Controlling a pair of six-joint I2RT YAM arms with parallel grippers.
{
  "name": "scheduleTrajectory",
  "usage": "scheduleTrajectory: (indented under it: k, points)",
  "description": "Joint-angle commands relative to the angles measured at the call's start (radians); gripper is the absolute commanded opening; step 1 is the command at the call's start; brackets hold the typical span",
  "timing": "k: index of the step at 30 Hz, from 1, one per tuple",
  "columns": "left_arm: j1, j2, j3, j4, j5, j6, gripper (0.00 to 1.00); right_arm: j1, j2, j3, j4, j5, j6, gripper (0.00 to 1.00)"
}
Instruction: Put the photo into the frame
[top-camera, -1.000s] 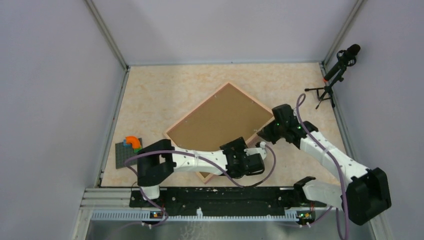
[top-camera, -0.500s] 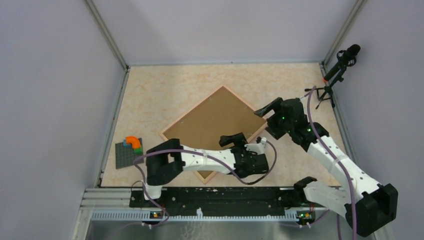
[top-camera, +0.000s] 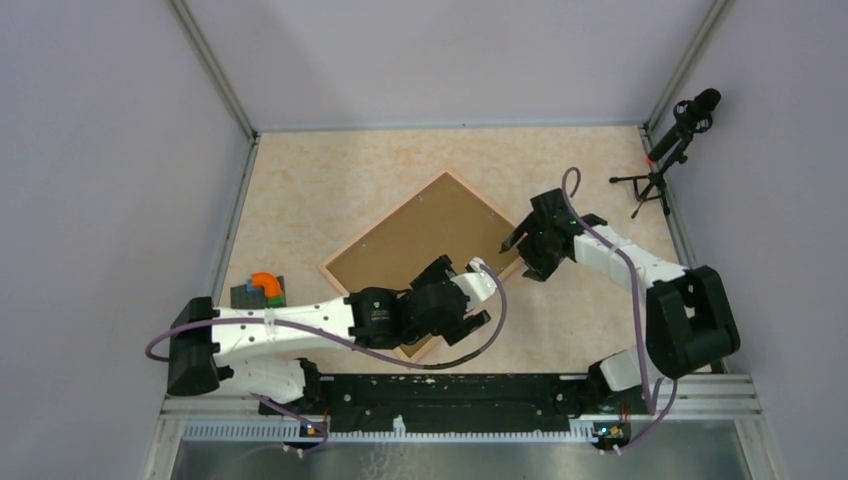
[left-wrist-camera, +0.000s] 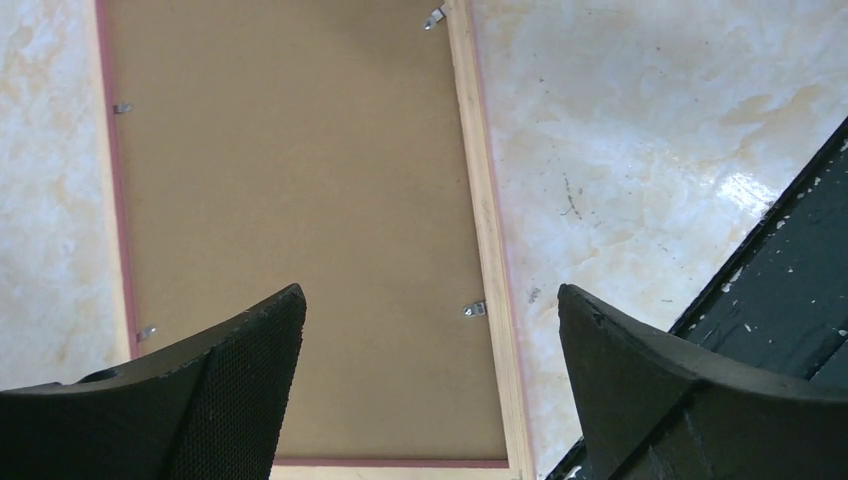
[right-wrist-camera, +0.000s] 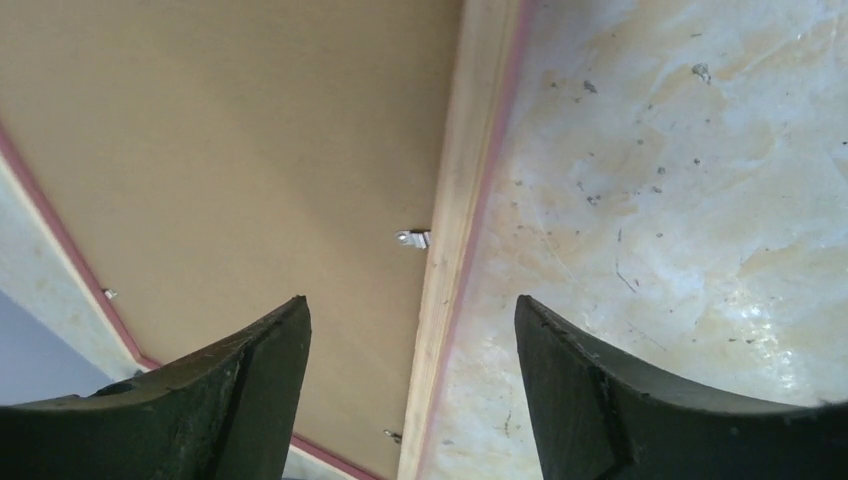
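Where the frame sits: we find the frame (top-camera: 384, 220) flat on the marbled table (top-camera: 320, 170), near its middle. It is turned so that its corners point to 12, 3, 6 and 9 o'clock in the top view.
Side up: its back faces us. The brown backing board (top-camera: 420, 240) fills the opening, ringed by a pale wood rail with a pink outer edge.
Tabs: small metal tabs (left-wrist-camera: 474, 309) sit along the rail's inner edge, their tips over the board. We count four in the left wrist view.
Photo: we see it in no view, and we cannot tell whether it lies under the board.
Left gripper (left-wrist-camera: 430, 300): released, jaws wide apart, nothing between them. It hangs over the rail between the frame's 3 and 6 o'clock corners. In its own view, one long rail and the short end rail show between the fingers.
Right gripper (right-wrist-camera: 412, 305): released too, jaws spread and empty. It is at the frame's 3 o'clock corner. In its own view the rail runs between the fingers, with one tab just inside it.
Contact: the left gripper is clear of the wood; we cannot tell whether the right one touches it.
Bricks: a grey baseplate with orange and green bricks (top-camera: 262, 288) lies at 8 o'clock from the frame, by the table's left edge and apart from the frame.
Microphone: a black microphone on a small tripod (top-camera: 670, 150) stands at 2 o'clock, in the far right corner.
Mounting bar: a black bar (top-camera: 440, 392) runs along the table's 6 o'clock edge and carries both arm bases.
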Motion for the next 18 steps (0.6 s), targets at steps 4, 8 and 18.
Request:
scheduleTrajectory:
  k: [4,8,18]
  points:
    - [0.015,0.044,-0.033,0.089,0.063,-0.017,0.99,-0.036,0.175,0.097,-0.032,-0.022,0.051,0.61]
    - [0.016,0.122,-0.009,0.085,0.033,-0.065,0.99,-0.082,0.258,0.120,-0.035,-0.050,0.041,0.47]
    - [0.015,0.375,0.132,0.013,-0.011,-0.120,0.99,-0.092,0.306,0.138,-0.084,-0.055,0.054,0.08]
